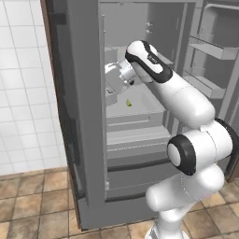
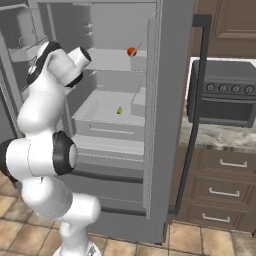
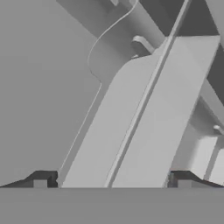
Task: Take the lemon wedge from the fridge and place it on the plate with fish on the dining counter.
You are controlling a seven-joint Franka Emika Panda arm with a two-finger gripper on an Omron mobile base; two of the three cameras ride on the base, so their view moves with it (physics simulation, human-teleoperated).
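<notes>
Fridge (image 1: 88,140), doors open, arm inside
Gripper (image 3: 112,181) jaws spread wide, holding nothing; lemon wedge (image 1: 129,102) on shelf below and apart from jaws

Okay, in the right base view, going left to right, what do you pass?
Robot arm → lemon wedge → small red-orange fruit → open fridge door → dark door handle → toaster oven.
</notes>
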